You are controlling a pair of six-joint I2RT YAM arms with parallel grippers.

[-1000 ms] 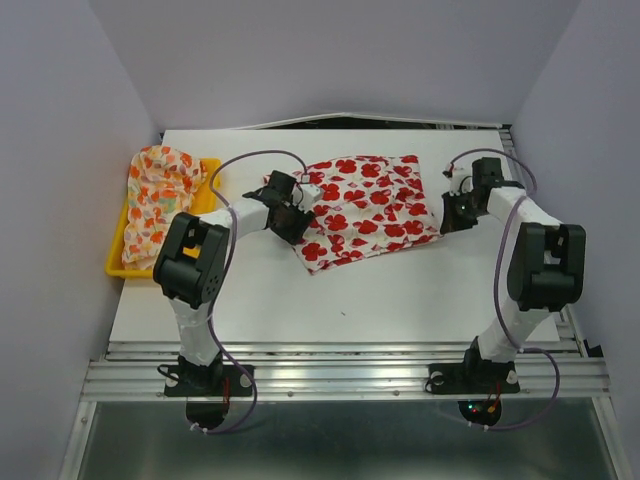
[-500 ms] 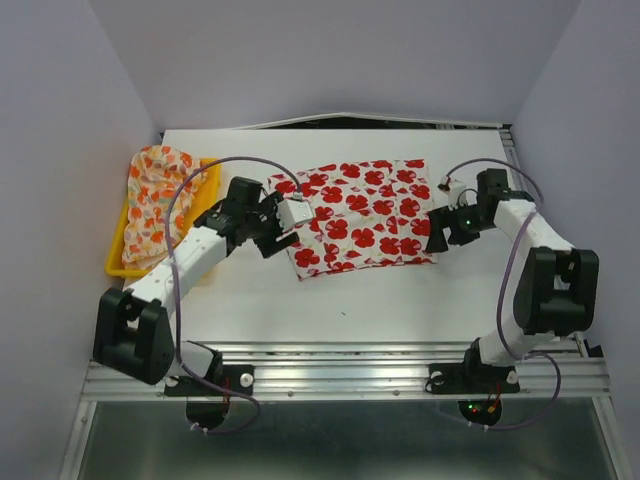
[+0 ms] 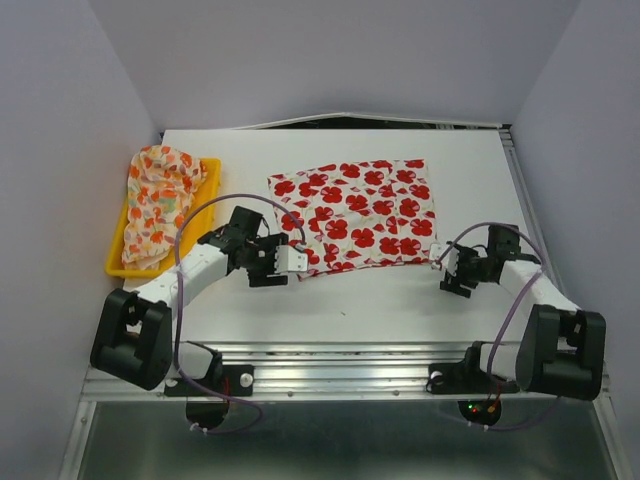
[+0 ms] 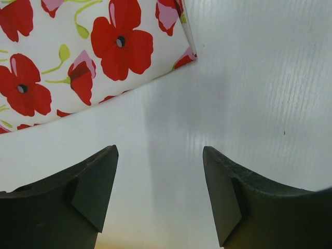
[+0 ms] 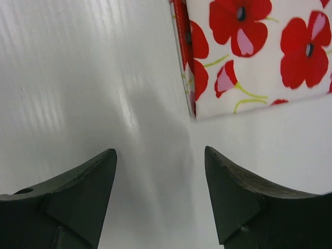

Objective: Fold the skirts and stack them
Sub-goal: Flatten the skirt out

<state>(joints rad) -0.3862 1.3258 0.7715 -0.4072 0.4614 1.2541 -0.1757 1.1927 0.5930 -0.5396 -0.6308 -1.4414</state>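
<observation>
The red-flowered skirt (image 3: 355, 215) lies flat mid-counter. The left fingers (image 3: 297, 259), wide and empty, sit just off its near left corner. The right fingers (image 3: 438, 257), equally wide, sit just off its near right corner. Bare counter (image 3: 380, 305) runs along its near edge. The orange-print skirt (image 3: 158, 200) is bunched in the tray (image 3: 211, 190), far left.

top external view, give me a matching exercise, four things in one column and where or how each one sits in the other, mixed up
Things
1. red-flower skirt
2. orange-print skirt
3. left gripper
4. right gripper

Places and states
a. bunched up in the yellow tray
b. open, at the red-flower skirt's near right corner
c. spread flat on the table
d. open, at the red-flower skirt's near left corner

Pairs: 1-c, 2-a, 3-d, 4-b
</observation>
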